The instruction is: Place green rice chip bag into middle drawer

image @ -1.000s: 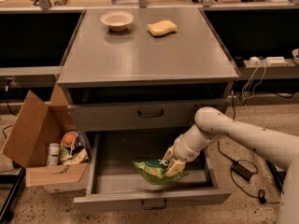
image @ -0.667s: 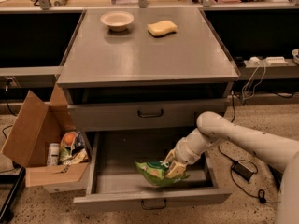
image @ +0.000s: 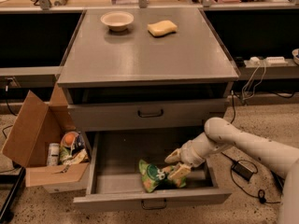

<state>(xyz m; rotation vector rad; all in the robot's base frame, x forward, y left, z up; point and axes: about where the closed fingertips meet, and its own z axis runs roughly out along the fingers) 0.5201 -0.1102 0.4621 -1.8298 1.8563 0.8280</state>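
Grey cabinet, upper drawer front shut. Below it, middle drawer pulled out, open from above. Arm reaching in from the right. Green rice chip bag inside the drawer, right of centre, near the front wall, long axis roughly left-right, seemingly resting on the floor. Gripper at the bag's right end, jaws now open, bag released and lying to the left of them. Likely next: withdraw up and right.

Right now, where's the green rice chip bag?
The bag lies low in camera view, inside the open middle drawer, the pincer at its right end.
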